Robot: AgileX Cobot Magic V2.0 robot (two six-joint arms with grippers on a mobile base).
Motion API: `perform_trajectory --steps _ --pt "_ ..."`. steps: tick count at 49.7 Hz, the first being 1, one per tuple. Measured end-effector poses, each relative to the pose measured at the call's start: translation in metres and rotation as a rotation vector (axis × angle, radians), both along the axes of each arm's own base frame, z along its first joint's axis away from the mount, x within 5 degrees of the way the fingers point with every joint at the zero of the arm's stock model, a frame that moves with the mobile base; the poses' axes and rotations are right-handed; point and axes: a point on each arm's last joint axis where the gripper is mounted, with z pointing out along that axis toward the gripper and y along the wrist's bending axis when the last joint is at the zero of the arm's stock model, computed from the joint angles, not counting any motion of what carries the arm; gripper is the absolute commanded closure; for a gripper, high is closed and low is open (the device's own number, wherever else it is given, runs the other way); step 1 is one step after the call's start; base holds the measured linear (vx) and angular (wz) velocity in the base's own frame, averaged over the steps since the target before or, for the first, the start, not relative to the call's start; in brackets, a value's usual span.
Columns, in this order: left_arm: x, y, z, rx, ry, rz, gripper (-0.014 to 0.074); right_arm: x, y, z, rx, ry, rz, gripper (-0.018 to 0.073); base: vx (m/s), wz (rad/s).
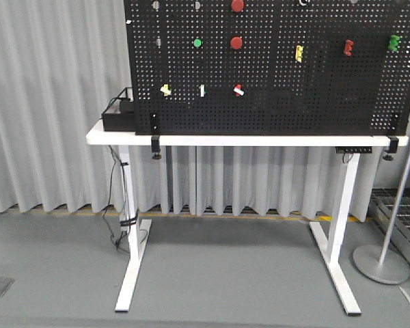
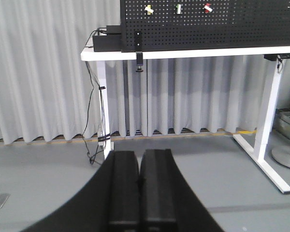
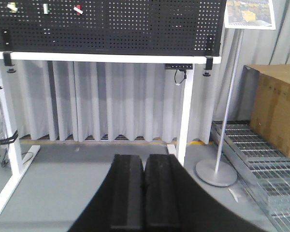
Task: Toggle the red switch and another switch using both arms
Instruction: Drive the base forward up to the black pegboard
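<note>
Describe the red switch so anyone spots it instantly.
On the black pegboard on the white table, find the lowest row of three toggles. The red switch is rightmost, red with a white tip, unlike the white-green toggle and pale yellow toggle.

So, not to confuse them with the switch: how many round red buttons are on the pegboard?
2: upper red button at the front view's top edge, lower red button directly below. Others may be cut off above.
</note>
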Motion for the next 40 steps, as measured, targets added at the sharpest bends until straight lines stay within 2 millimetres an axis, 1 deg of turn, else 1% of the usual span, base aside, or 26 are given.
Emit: perform_trajectory --steps 20,40 --pt "0.0 0.0 0.0 0.0 0.0 0.0 0.0603 0.0 0.0 0.0 0.0 0.0 0.0 0.0566 0.48 -0.02" --pt "0.0 0.0 0.0 0.0 0.0 0.0 0.0603 0.0 0.0 -0.0001 0.0 0.001 0.0 0.0566 0.5 0.05"
